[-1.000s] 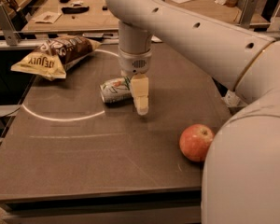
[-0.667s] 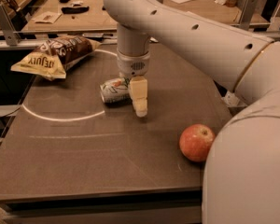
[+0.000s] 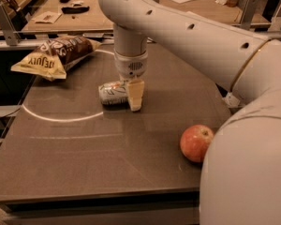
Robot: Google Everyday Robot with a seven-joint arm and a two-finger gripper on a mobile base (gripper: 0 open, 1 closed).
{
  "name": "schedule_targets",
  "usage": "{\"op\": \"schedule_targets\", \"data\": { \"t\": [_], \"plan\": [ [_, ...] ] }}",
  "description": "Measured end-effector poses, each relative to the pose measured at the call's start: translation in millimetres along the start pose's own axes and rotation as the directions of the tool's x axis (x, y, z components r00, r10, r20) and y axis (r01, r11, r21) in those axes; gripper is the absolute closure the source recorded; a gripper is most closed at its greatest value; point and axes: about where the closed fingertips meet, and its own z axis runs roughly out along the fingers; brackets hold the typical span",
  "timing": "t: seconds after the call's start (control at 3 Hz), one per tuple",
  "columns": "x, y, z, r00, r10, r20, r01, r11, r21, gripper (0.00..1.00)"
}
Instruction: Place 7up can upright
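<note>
The 7up can [image 3: 111, 93] is silver and pale green and lies on its side on the dark table [image 3: 84, 144], left of centre. My gripper [image 3: 132, 96] comes straight down from the white arm [image 3: 178, 27] onto the can's right end and covers that end. The gripper's lower tip reaches the table surface in front of the can. The can's left part and its label show.
A brown-and-yellow chip bag [image 3: 56, 55] lies at the table's back left. A red apple [image 3: 195, 142] sits at the front right, close to the robot's white body [image 3: 248, 172]. A white arc [image 3: 61, 118] is marked on the table. Another table [image 3: 84, 13] stands behind.
The gripper has shifted a little to the left and now overlaps the can's right end. The can has turned and shifted slightly; the bag and apple have not moved.
</note>
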Motion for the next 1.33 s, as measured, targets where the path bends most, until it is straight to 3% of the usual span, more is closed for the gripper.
{"op": "schedule_targets", "data": {
  "t": [0.67,1.0,1.33],
  "plan": [
    [3,1,-1,1.000,0.002,-0.019,-0.003,0.9999,-0.017,0.87],
    [14,8,-31,0.999,0.034,0.018,-0.034,0.9993,0.014,1.00],
    [23,15,-66,0.996,0.061,0.070,-0.066,0.9954,0.070,1.00]
  ]
}}
